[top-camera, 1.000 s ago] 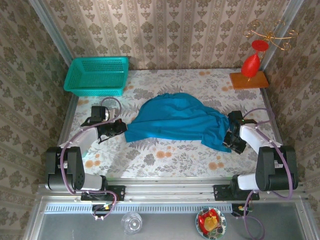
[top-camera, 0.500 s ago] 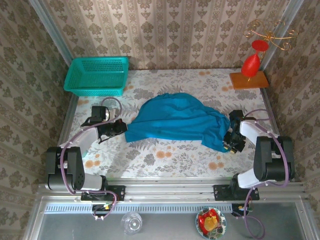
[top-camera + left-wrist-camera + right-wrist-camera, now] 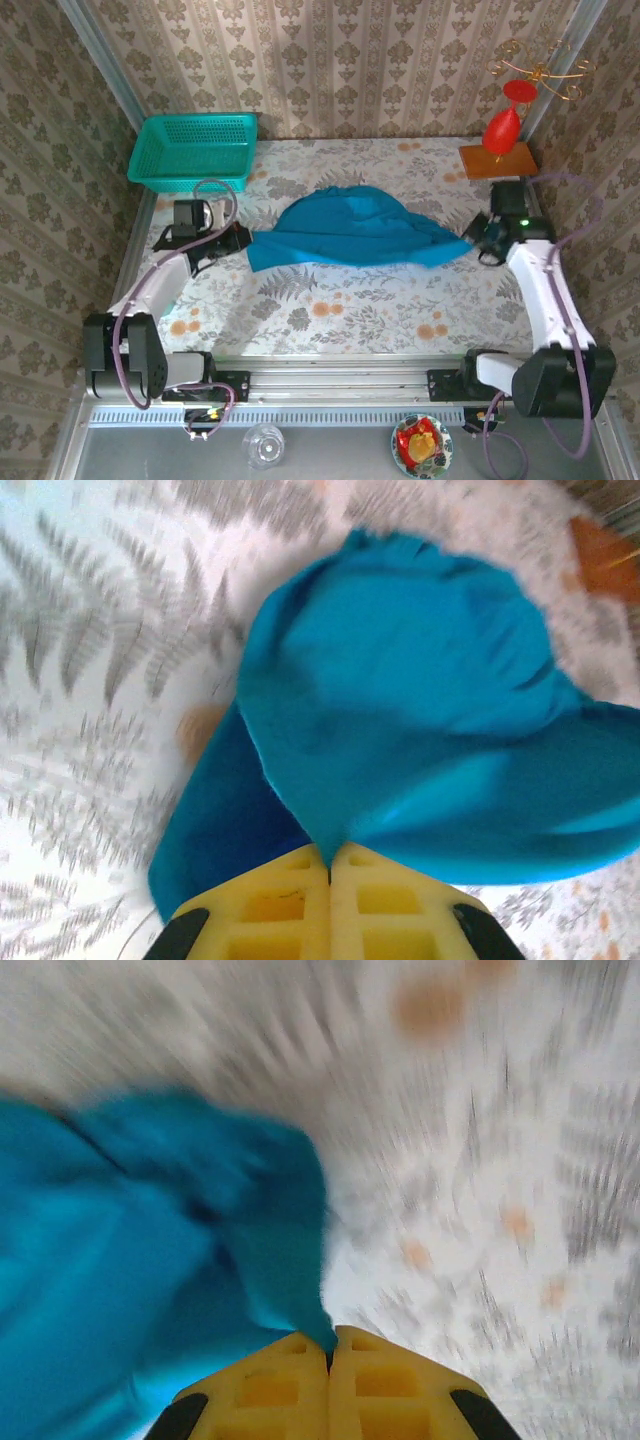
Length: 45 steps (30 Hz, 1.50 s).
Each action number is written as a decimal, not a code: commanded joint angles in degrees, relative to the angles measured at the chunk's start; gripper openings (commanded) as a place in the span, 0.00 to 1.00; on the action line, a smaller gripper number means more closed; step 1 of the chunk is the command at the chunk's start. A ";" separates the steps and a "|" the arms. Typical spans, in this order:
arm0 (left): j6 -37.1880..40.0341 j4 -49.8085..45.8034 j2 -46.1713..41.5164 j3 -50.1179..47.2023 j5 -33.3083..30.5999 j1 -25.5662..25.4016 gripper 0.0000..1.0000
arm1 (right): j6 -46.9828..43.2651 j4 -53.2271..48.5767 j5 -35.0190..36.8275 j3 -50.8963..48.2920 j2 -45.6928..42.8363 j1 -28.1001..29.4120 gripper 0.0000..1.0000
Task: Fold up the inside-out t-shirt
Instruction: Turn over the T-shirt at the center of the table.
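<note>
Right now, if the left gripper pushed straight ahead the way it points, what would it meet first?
The blue t-shirt: the left gripper is shut on its edge, with the bunched cloth directly ahead.

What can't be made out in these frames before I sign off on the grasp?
t-shirt, top view: bunched on itself, so collar, sleeves and seams are hidden.
right gripper, right wrist view: motion blur smears the cloth and the table; depth of the pinch unclear.
left gripper, left wrist view: finger bases cut off by the bottom edge; pinched cloth hidden between the closed jaws.
dish, top view: contents too small.
</note>
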 commanded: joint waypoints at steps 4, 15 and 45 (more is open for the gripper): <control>-4.63 9.90 -4.07 7.18 5.43 -0.45 0.00 | -7.20 -4.88 9.27 36.51 2.80 -1.85 0.00; -0.09 0.66 -5.83 50.01 9.41 5.37 0.00 | 1.80 5.70 -2.21 32.53 1.85 -1.86 0.00; -22.02 32.96 -6.08 15.41 17.97 2.73 0.00 | -15.94 -1.24 21.93 64.13 3.32 -2.56 0.00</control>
